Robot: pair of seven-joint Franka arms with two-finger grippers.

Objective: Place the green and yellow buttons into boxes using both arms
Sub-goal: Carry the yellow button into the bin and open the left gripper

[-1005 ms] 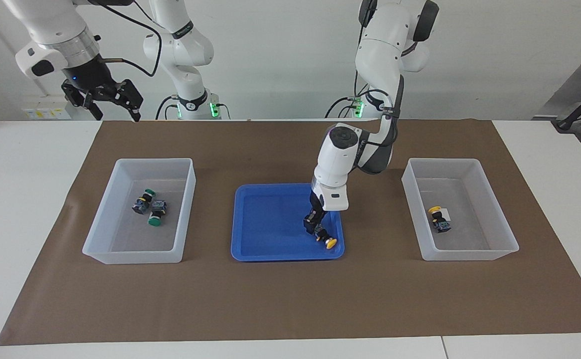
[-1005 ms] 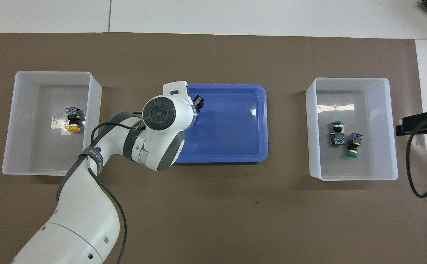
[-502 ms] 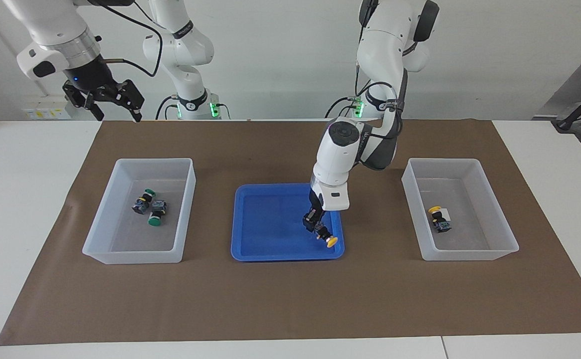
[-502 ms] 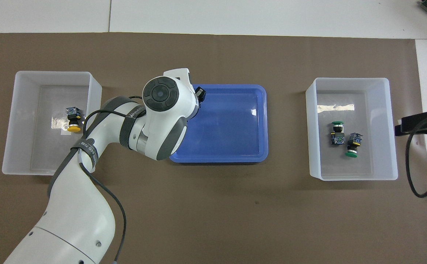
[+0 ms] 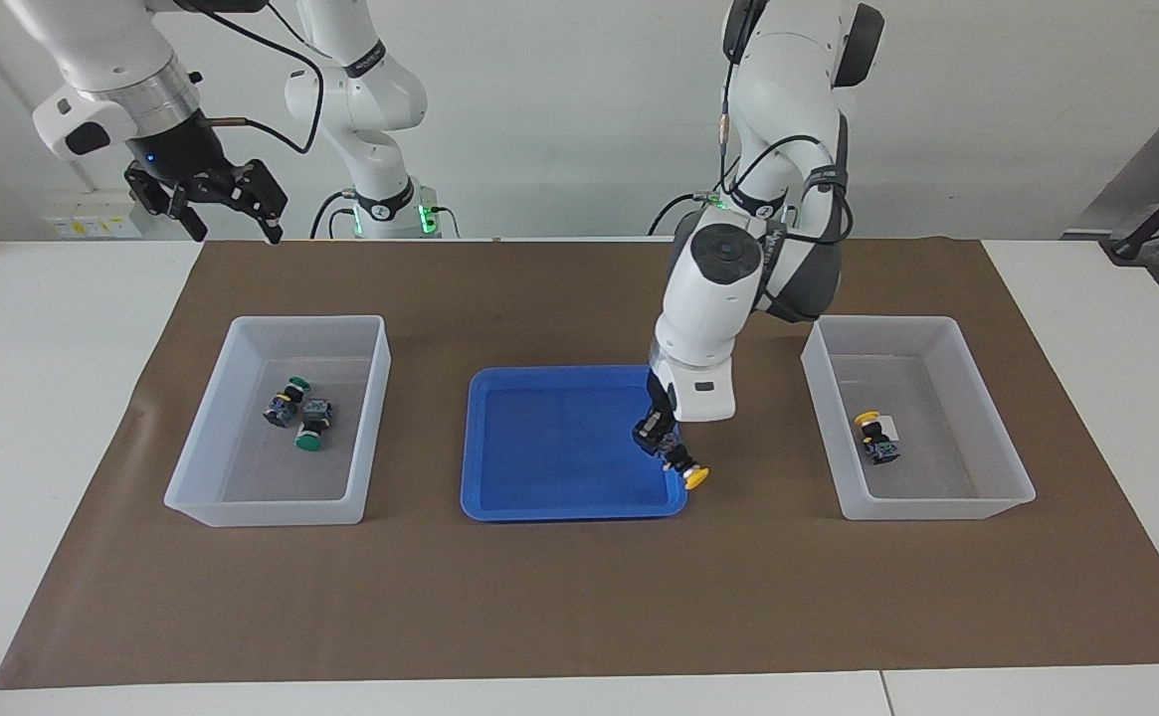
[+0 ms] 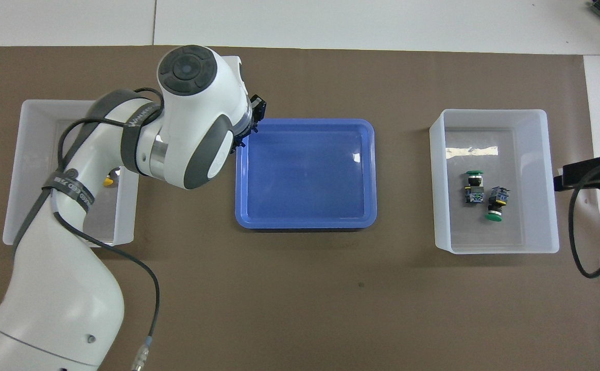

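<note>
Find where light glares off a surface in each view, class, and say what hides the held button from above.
Overhead view: bright glare streak on the floor of the box holding green buttons, small glint on the blue tray; the left arm hides the held yellow button. Facing view: no strong glare.

blue tray (image 5: 539,497), brown mat (image 5: 579,597), yellow-capped button (image 5: 695,478), whitish bins (image 5: 271,509)

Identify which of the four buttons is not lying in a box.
The yellow button held by the left gripper over the blue tray's edge; the others lie in boxes.
</note>
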